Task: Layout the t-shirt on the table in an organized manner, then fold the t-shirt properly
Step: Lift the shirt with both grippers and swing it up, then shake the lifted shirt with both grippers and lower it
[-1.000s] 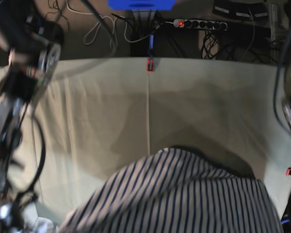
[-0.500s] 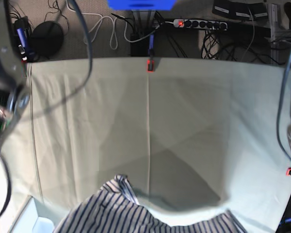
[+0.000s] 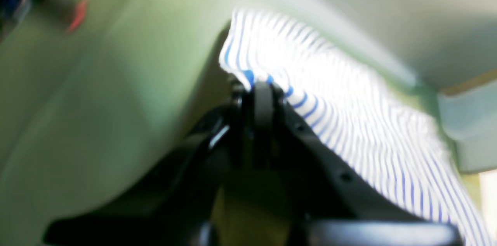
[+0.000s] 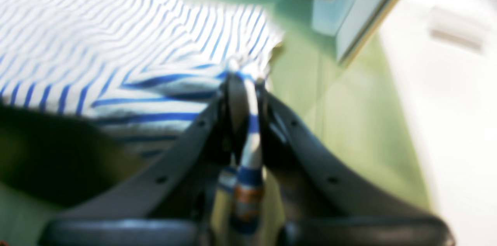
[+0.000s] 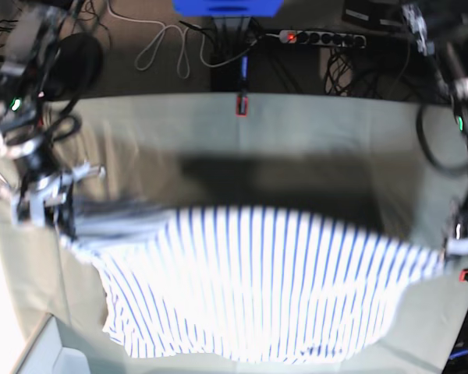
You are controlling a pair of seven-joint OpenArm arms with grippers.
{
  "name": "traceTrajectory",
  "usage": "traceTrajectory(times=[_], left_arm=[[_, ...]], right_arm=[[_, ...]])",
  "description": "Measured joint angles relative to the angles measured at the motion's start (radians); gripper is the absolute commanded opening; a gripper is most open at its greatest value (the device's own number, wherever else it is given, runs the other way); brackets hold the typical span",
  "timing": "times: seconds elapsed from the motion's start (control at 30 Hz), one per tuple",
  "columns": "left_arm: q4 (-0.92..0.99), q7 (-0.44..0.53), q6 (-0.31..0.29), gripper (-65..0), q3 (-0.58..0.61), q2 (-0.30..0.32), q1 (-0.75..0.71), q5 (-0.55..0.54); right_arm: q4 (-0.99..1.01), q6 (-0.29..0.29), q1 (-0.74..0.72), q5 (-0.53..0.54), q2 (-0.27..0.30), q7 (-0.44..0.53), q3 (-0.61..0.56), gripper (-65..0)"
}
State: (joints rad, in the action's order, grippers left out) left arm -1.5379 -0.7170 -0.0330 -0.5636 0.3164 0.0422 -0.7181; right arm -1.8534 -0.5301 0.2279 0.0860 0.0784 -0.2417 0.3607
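Left wrist view: the left gripper (image 3: 259,85) is pinching a corner of the shirt (image 3: 349,114), jaws nearly together with cloth between them. The picture is blurring, so which corner is hard to say. The shirt is running away to the right in a taut band over the table (image 3: 97,102). To do this laying-out step well, this arm should be keeping its pinch firm and pulling evenly outward, so the cloth is coming down flat rather than bunching

Right wrist view: the right gripper (image 4: 244,83) is clamping fully onto a bunched fold of striped cloth that is threading down between its jaws. The rest of the shirt (image 4: 116,44) is spreading to the left, stripes rippling. A pale box edge is sitting at the far right, off the table, I judge. Both arms should be lowering at the same height, letting the near hem touch first, then drawing the cloth away to smooth it

Base view: the shirt (image 5: 281,288) is hanging stretched across the near half of the table (image 5: 296,140), casting a dark shadow beyond it. The right gripper (image 5: 51,195) is holding it at the scene's left, the left gripper (image 5: 462,238) at the scene's right. It is looking white with thin blue stripes running near to far, wide, its near edge sagging and uneven; the left end is looking bunched
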Motion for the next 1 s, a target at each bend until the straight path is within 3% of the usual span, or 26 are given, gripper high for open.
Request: traceTrajectory(times=[0.2,0.37,0.5,0.63,0.83,1.0], left_arm=[[0.003,0.002,0.002,-64.7,-0.132,-0.048,-0.199,-0.001],[-0.075,-0.005,0.003,-64.7,-0.216,-0.053,-0.236,0.002],[-0.193,0.002,-0.085,-64.7,-0.267,-0.051,-0.271,-0.008],[-0.249,-0.005,-0.114,-64.7,-0.293,-0.079,-0.280,0.002],[-0.285,-0.005,-0.122,-64.7,-0.292,-0.078,-0.265,0.000],[-0.270,-0.004,-0.126,-64.7,-0.278,-0.072,-0.104,0.010]], right_arm=[[0.033,0.002,0.168,-0.001,-0.039,0.108,-0.002,-65.0],[0.031,0.003,0.254,0.003,-0.040,0.240,-0.001,-65.0],[0.030,0.002,0.332,0.002,-0.042,0.392,-0.002,-65.0],[0.030,0.003,0.366,0.001,-0.042,0.509,-0.001,-65.0],[-0.017,0.003,0.351,0.073,-0.039,0.518,0.026,-65.0],[-0.034,0.003,0.185,0.071,-0.031,0.372,0.039,-65.0]])
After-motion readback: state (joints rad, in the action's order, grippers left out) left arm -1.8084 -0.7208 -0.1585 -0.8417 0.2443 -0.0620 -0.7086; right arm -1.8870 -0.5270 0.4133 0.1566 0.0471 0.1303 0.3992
